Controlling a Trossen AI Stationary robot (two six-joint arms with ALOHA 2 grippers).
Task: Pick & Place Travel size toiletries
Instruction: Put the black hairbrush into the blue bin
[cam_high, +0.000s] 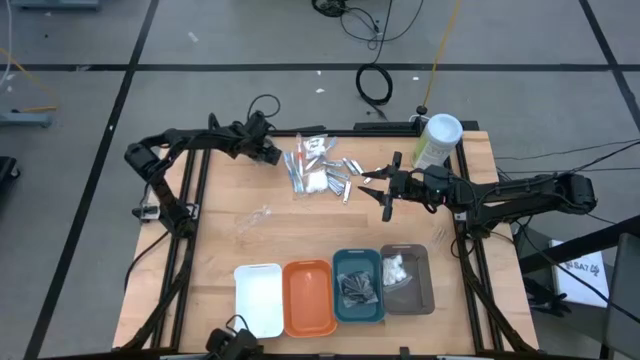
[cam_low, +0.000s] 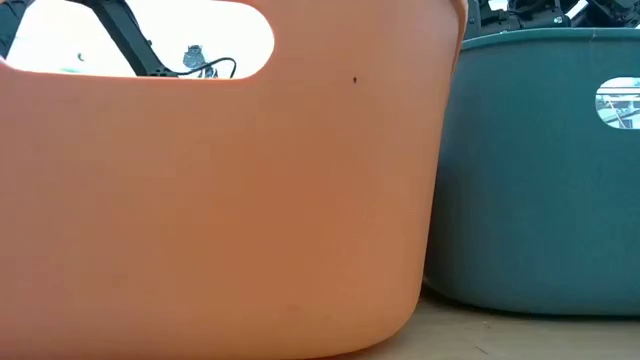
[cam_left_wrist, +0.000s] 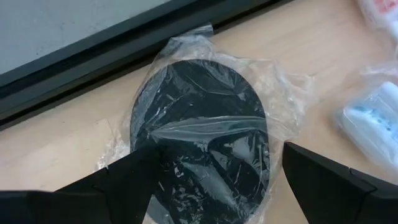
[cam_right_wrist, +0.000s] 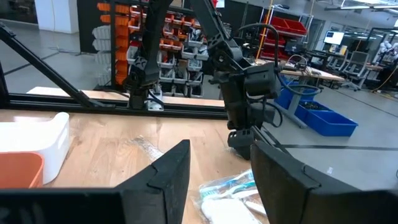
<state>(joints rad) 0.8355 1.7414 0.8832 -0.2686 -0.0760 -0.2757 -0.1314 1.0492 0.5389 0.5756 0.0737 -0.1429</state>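
The travel size toiletries lie in a loose pile (cam_high: 320, 170) at the table's far middle: clear-wrapped sticks, silvery pieces and white pads. At the pile's far left lies a dark round bundle (cam_left_wrist: 199, 124) in a clear wrap, flat on the wood. My left gripper (cam_high: 267, 150) points steeply down over it, open, with one finger (cam_left_wrist: 124, 183) on either side of the bundle. My right gripper (cam_high: 385, 192) hovers level at the pile's right side, open, with nothing between its fingers.
Four trays stand in a row at the near edge: white (cam_high: 258, 298), orange (cam_high: 309, 300), teal (cam_high: 340, 262) with dark bundles inside, and grey (cam_high: 425, 290) with white pads inside. A pale-green canister (cam_high: 437, 140) stands at the far right. A clear wrap (cam_high: 255, 215) lies at mid-left.
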